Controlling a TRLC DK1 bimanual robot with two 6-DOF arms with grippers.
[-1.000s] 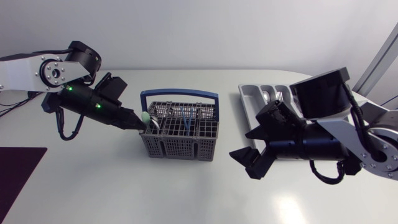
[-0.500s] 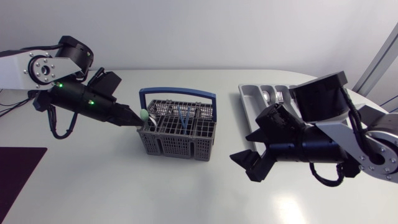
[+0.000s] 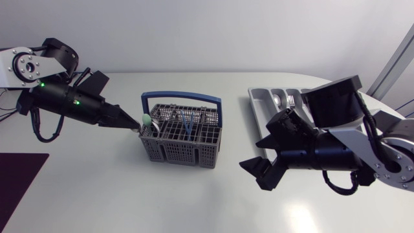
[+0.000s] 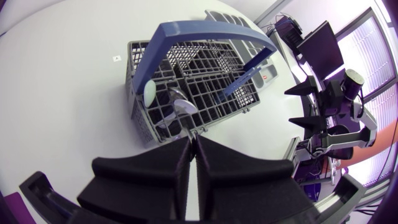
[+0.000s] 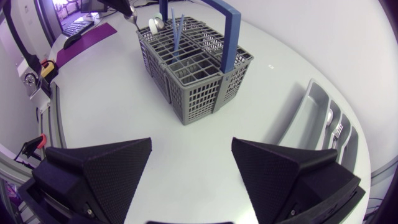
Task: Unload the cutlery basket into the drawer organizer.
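Left gripper (image 3: 134, 125) drew back leftward, basket (image 3: 183, 144) sliding along | fingers pinched spoon (image 4: 180, 109), still in basket | right gripper (image 3: 251, 152) spread, empty | organizer (image 3: 259, 107) held few pieces; most unloading remained

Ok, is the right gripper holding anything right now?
No, the right gripper is open, with its fingers wide apart above the bare table and nothing between them.

Matt grey plastic basket (image 3: 184, 144), shiny metal spoon (image 4: 180, 107), matt black textured fingers (image 5: 99, 168), smooth white table (image 3: 123, 194)
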